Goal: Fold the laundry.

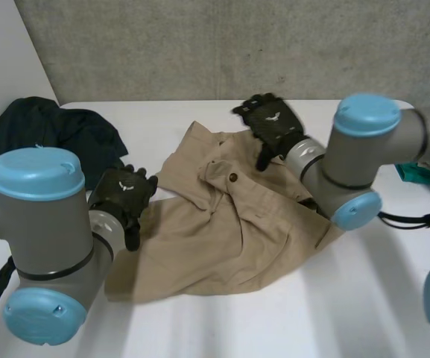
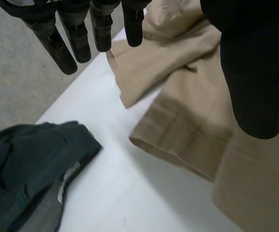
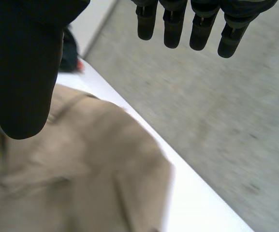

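A tan pair of pants lies crumpled in the middle of the white table, waistband and a dark button up. My left hand hovers at the pants' left edge, fingers straight and apart from the thumb, holding nothing; the tan pants lie beneath it. My right hand is above the pants' far edge near the table's back, open, its fingers straight over the tan pants.
A dark green garment is bunched at the table's far left, and the same dark green garment lies beside my left hand. Something teal sits at the right edge. A grey wall rises behind the table.
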Action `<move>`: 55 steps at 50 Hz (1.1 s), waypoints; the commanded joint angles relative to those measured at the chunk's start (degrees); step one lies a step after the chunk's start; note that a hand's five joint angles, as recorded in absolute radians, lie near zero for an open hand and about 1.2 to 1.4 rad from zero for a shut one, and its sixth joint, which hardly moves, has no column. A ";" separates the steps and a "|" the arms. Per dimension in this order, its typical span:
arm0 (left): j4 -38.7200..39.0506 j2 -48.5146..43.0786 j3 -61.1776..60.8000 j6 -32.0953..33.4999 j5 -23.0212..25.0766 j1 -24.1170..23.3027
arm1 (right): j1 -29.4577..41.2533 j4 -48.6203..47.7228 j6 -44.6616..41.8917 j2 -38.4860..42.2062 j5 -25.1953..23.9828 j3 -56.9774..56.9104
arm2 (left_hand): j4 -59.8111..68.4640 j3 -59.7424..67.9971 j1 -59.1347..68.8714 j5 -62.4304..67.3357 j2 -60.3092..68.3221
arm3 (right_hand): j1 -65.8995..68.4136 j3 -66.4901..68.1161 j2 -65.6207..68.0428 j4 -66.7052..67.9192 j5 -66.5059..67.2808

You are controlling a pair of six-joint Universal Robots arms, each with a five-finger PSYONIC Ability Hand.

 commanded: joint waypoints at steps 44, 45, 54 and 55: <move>-1.18 1.05 5.86 -2.97 -1.48 -4.50 | -6.73 -5.24 7.99 12.49 8.80 -18.17 | 1.14 0.90 1.38 -0.10 1.02 | 67.04 68.14 68.02 68.11 67.36; -1.18 1.23 5.77 -2.97 -1.48 -4.50 | -7.35 -5.69 7.72 12.57 8.62 -18.07 | 1.14 0.90 1.38 -0.10 1.02 | 67.04 68.14 68.02 68.11 67.36; -1.00 0.53 5.24 -3.67 -1.21 -4.50 | -10.34 1.40 3.77 16.18 7.83 -20.36 | 1.14 0.90 1.38 -0.10 1.02 | 67.04 68.14 68.02 68.11 67.36; -1.00 0.35 5.42 -3.67 -1.21 -4.50 | -9.82 3.60 3.85 15.74 6.87 -19.92 | 1.14 0.90 1.38 -0.10 1.02 | 58.03 59.13 59.01 59.10 58.34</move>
